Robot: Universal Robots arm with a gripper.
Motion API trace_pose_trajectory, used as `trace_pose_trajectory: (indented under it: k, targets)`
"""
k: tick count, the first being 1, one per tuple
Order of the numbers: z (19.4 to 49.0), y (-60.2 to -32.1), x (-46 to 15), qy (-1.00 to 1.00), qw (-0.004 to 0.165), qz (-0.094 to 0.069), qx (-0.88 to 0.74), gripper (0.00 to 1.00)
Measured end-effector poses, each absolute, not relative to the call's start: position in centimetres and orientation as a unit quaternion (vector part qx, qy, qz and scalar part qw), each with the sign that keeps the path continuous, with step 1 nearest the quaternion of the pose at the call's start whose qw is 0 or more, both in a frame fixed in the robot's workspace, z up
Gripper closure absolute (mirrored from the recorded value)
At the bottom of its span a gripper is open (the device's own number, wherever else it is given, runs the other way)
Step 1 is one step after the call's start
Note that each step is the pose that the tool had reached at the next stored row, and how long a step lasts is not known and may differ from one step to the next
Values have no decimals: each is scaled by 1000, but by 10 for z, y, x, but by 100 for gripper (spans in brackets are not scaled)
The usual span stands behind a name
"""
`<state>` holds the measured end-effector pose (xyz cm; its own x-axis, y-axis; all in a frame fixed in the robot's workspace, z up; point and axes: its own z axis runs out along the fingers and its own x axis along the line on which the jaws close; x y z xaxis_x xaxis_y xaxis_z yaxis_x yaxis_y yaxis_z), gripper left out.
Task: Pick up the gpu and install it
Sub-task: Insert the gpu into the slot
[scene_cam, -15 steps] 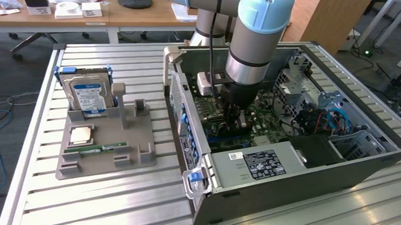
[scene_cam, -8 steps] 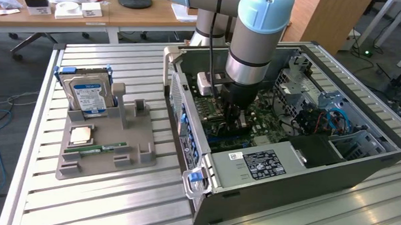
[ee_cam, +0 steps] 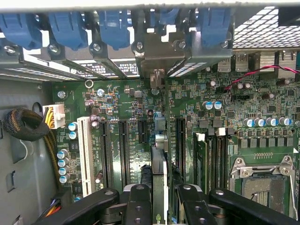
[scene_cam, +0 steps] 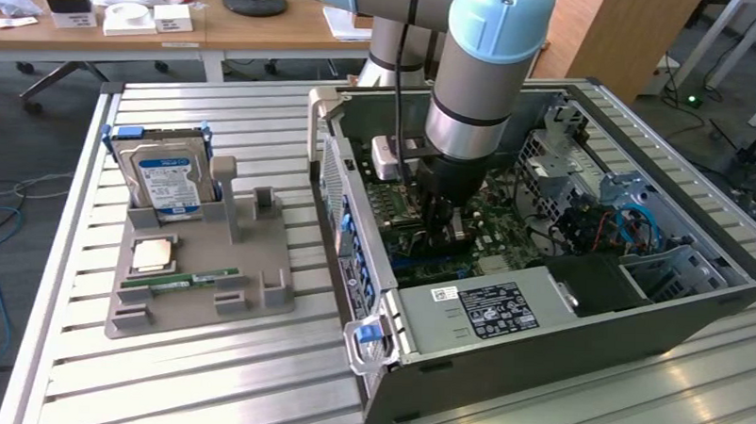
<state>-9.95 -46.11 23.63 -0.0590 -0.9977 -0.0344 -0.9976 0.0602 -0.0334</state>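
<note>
The gpu (ee_cam: 159,145) is seen edge-on in the wrist view as a thin card standing upright over the motherboard (ee_cam: 126,108), between two black expansion slots. Its silver end bracket (ee_cam: 157,56) reaches the case's rear slot openings. My gripper (ee_cam: 159,204) is shut on the card's upper edge, with one black finger (ee_cam: 138,206) on each side. In the exterior view the gripper (scene_cam: 444,219) hangs straight down inside the open computer case (scene_cam: 537,368), low over the board.
Blue slot latches (ee_cam: 70,28) line the case's rear wall. A white slot (ee_cam: 85,150), a cable bundle (ee_cam: 23,124) and the CPU socket (ee_cam: 262,183) flank the card. Outside the case, a grey holder (scene_cam: 199,291) carries a hard drive (scene_cam: 165,181), a processor (scene_cam: 153,253) and a RAM stick (scene_cam: 180,281).
</note>
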Motion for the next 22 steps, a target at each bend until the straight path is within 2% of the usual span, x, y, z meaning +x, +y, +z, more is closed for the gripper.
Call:
trace_pose_trajectory:
  k: [17,19,20,22]
  targets:
    - [235,-461,-100,728,25,1,-685,73]
    - [236,-461,-100,728,24,0,-685,61]
    - [236,-461,-100,728,24,0,-685,61]
    - [236,-461,-100,728,24,0,-686,49]
